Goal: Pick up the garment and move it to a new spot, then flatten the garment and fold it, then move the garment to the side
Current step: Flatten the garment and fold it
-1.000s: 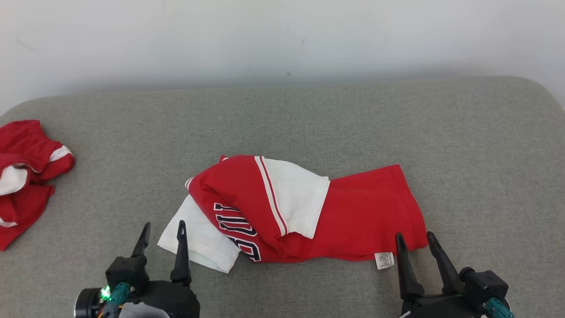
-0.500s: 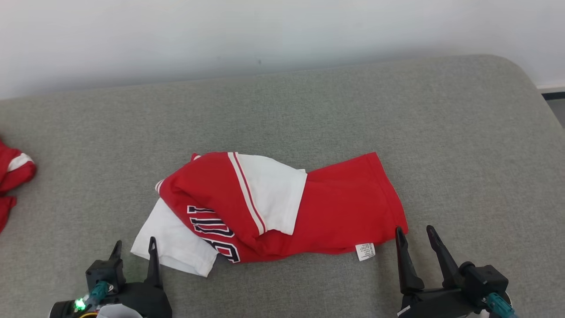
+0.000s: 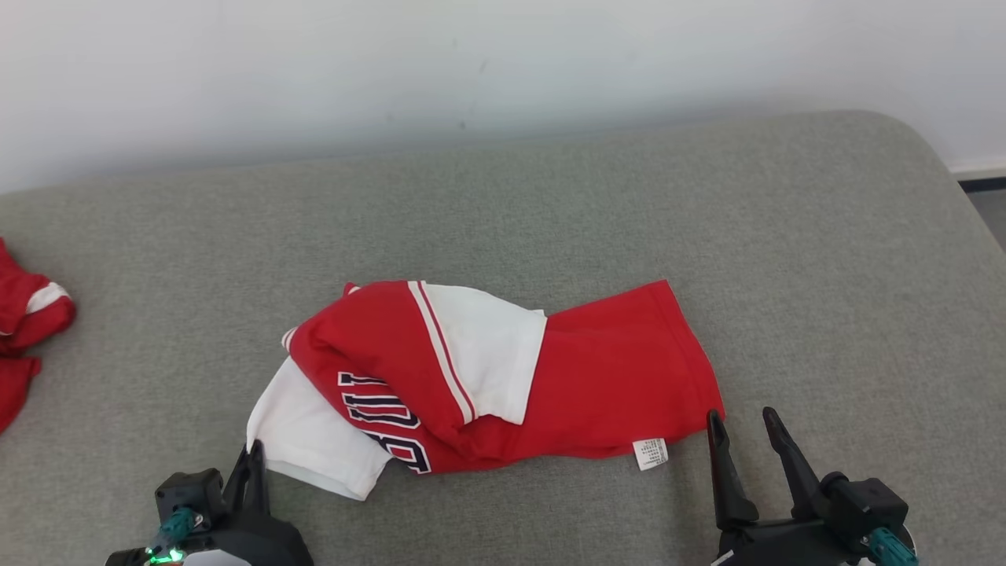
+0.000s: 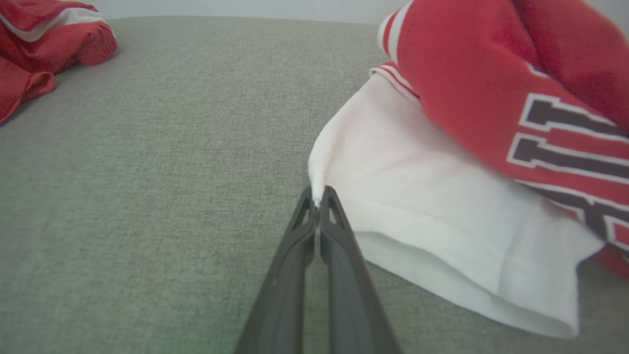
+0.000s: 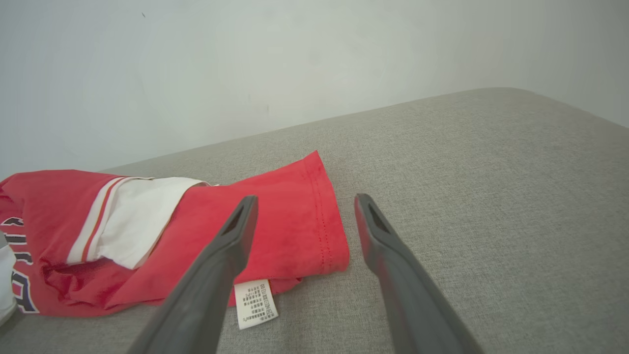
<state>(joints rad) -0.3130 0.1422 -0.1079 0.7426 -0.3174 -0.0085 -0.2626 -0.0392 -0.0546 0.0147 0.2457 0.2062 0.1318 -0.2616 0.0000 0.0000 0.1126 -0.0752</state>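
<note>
The garment (image 3: 503, 369) is a crumpled red and white shirt with dark lettering, lying mid-surface on the grey cushion (image 3: 786, 259). My left gripper (image 3: 253, 460) sits at its near left corner. In the left wrist view the left gripper (image 4: 318, 194) is shut, pinching the edge of the white sleeve (image 4: 432, 206). My right gripper (image 3: 742, 417) stands open beside the red hem's near right corner. In the right wrist view the right gripper (image 5: 305, 201) has its left finger over the red cloth (image 5: 285, 221) and its right finger over bare cushion, holding nothing.
A second red and white garment (image 3: 23, 314) lies bunched at the cushion's far left, also at the upper left as red cloth (image 4: 44, 34). A white care label (image 3: 651, 453) sticks out near the right gripper. A pale wall (image 3: 503, 71) backs the cushion, whose rounded edge (image 3: 963, 196) falls away at right.
The head camera has shifted, sliding the whole scene in frame. My left gripper has moved to the white sleeve's corner and shut on it. The right gripper stays open.
</note>
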